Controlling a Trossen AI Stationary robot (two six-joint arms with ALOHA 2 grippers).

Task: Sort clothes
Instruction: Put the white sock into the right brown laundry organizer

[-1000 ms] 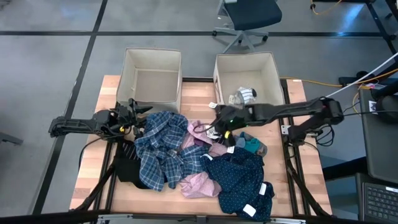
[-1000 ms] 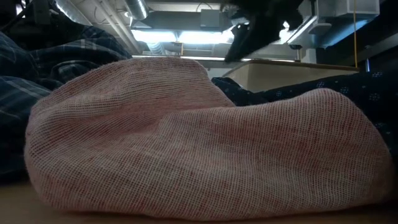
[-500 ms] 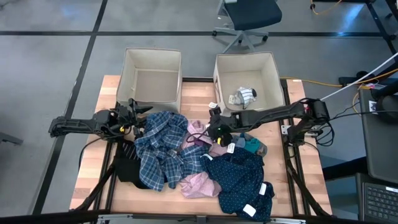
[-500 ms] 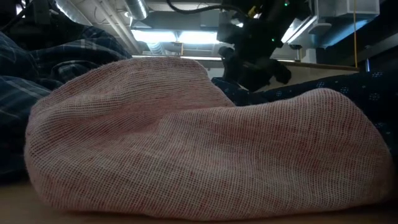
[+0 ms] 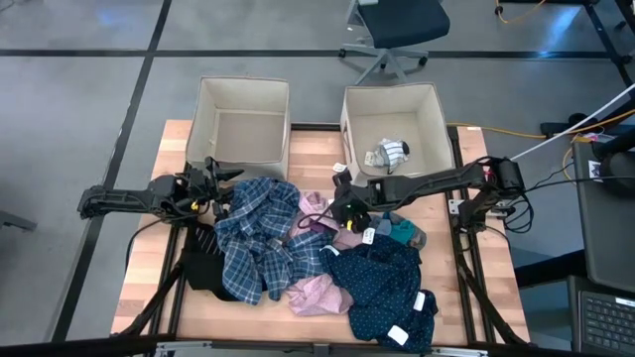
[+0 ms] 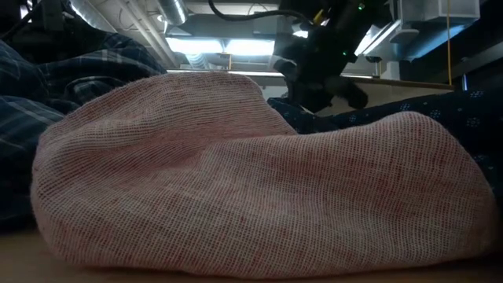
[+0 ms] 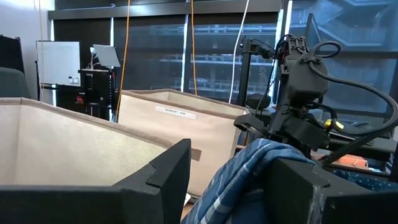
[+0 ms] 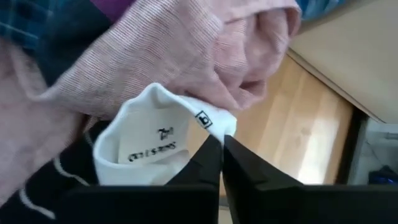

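Nearby, beige bins [image 5: 245,124] flank the right tool [image 5: 344,211] pinching pink cloth [image 5: 337,230].

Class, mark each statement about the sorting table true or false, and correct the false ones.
1. The right bin holds a striped garment. True.
2. The left bin is full. False: it looks empty.
3. The right claw is shut at a white tag. True.
4. The plaid shirt lies in a bin. False: it is on the table.
5. The left claw is open. True.
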